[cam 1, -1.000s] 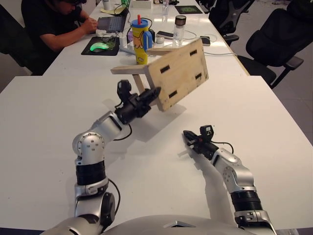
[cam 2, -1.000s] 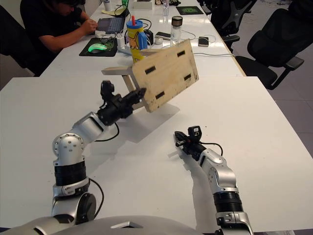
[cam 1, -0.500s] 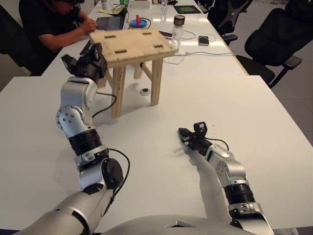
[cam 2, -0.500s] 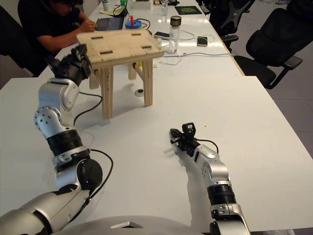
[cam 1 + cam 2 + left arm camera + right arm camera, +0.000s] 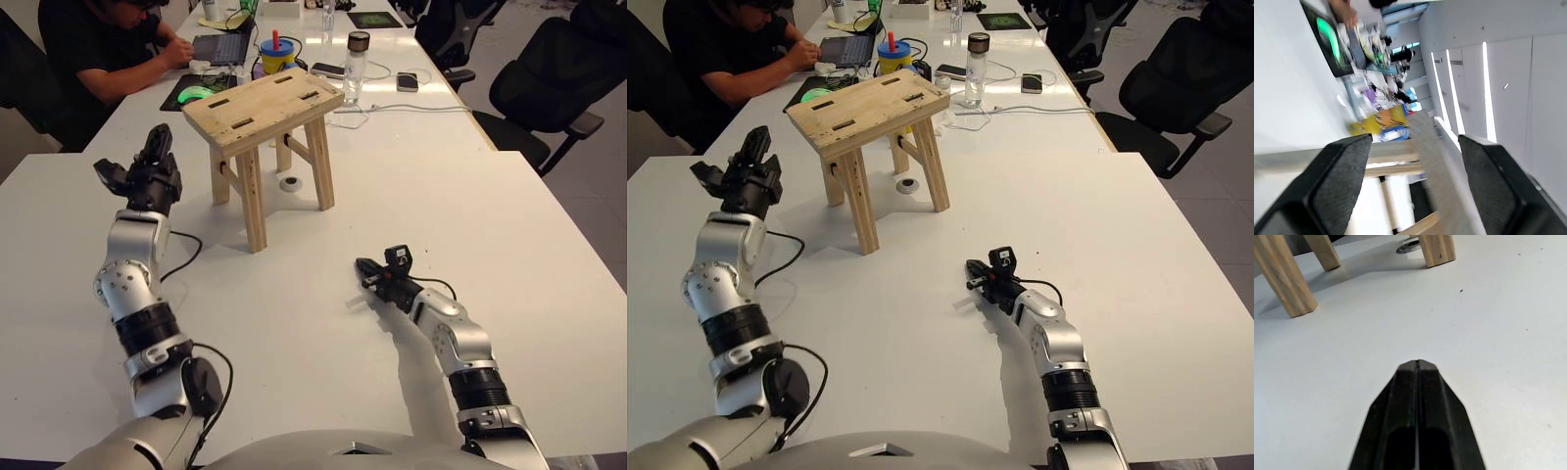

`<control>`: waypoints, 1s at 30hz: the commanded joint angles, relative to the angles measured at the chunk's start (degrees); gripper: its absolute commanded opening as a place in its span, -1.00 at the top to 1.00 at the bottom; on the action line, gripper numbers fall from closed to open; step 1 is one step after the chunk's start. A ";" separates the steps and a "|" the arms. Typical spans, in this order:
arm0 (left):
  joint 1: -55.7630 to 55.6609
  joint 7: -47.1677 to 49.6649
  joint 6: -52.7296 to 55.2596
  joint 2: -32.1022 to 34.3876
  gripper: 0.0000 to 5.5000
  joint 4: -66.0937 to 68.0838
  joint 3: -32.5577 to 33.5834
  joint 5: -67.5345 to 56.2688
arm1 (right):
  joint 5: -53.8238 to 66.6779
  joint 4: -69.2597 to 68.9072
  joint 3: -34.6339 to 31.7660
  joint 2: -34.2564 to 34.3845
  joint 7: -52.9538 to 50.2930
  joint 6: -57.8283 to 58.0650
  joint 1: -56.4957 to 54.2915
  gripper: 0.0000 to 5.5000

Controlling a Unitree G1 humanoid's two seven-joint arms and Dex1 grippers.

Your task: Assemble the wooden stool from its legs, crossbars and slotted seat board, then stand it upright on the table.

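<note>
The assembled wooden stool (image 5: 263, 101) stands upright on the white table (image 5: 509, 235), its slotted seat board on top and its legs (image 5: 1289, 289) on the surface. My left gripper (image 5: 133, 157) is open and raised above the table, to the left of the stool and apart from it. In the left wrist view its pads (image 5: 1339, 188) stand wide, with the blurred stool (image 5: 1400, 152) beyond them. My right gripper (image 5: 363, 270) rests low on the table in front of the stool, shut with nothing in it; its fingertips (image 5: 1418, 366) point toward the stool legs.
A small round disc (image 5: 289, 183) lies on the table under the stool. The far table carries a laptop (image 5: 223, 44), a yellow cup (image 5: 275, 54), a bottle (image 5: 359, 54) and a green mouse pad (image 5: 199, 93). Office chairs (image 5: 554, 83) stand to the right.
The left gripper let go of the stool and drew back to the left. The stool has come down onto the table and turned slightly. The right arm has barely moved.
</note>
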 commanded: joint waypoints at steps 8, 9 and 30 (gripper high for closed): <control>11.36 -50.72 18.95 31.50 0.06 -15.34 -33.93 14.52 | -0.06 1.94 0.92 -0.06 -0.05 4.90 4.55 1.00; 9.23 -51.75 16.41 31.09 0.13 -13.82 -37.03 18.69 | -0.10 2.15 1.00 -0.11 0.06 4.97 4.17 1.00; -32.23 -18.92 -38.26 25.83 0.18 70.66 -52.95 76.35 | -2.46 5.83 5.76 -0.48 3.16 3.80 -0.88 1.00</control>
